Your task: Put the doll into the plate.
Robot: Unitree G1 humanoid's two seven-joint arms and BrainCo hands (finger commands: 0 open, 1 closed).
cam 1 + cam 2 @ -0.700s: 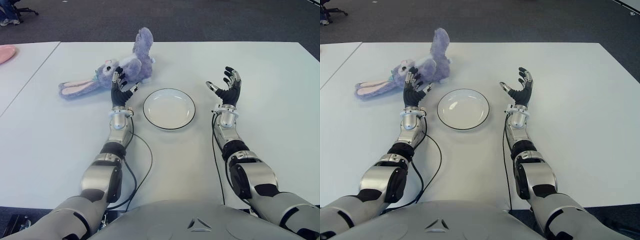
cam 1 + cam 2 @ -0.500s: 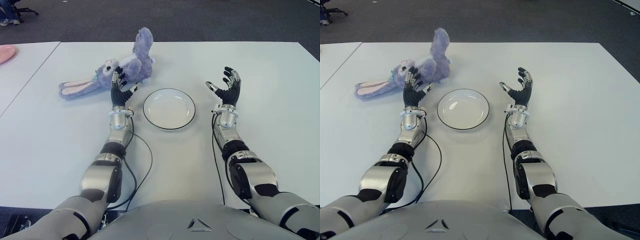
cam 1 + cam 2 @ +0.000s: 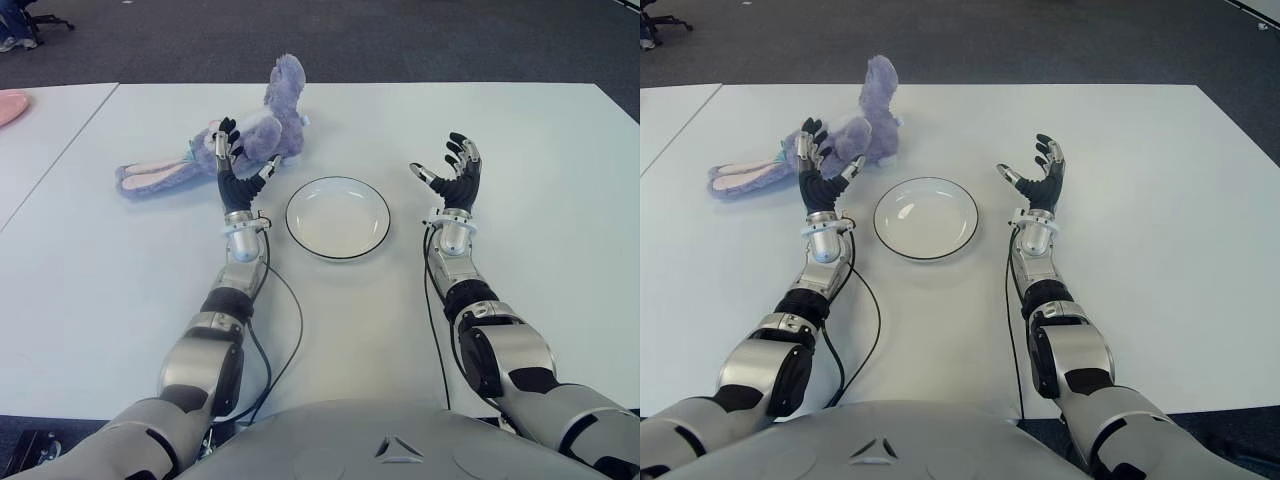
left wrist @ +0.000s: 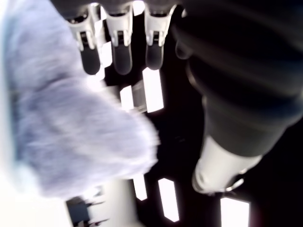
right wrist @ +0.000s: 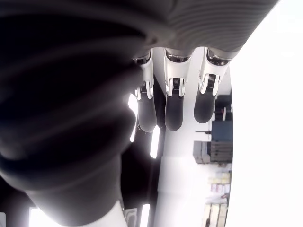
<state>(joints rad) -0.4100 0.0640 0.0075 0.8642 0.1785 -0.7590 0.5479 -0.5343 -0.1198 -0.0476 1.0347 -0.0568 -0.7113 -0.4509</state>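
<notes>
A purple plush rabbit doll (image 3: 262, 129) lies on the white table (image 3: 520, 130), behind and to the left of a white plate (image 3: 338, 217) with a dark rim. My left hand (image 3: 234, 166) stands in front of the doll's head with its fingers spread, holding nothing; purple fur (image 4: 71, 137) fills much of the left wrist view, close to the fingertips (image 4: 118, 56). My right hand (image 3: 452, 177) is raised to the right of the plate, palm facing left, fingers spread and empty.
A pink object (image 3: 10, 105) sits on a neighbouring table at the far left. Dark carpet lies beyond the table's far edge. Black cables (image 3: 285, 330) run along both forearms over the tabletop.
My left hand has moved forward and a little left, reaching the doll's head, its fingers still spread. The doll has not moved. The right hand has stayed still.
</notes>
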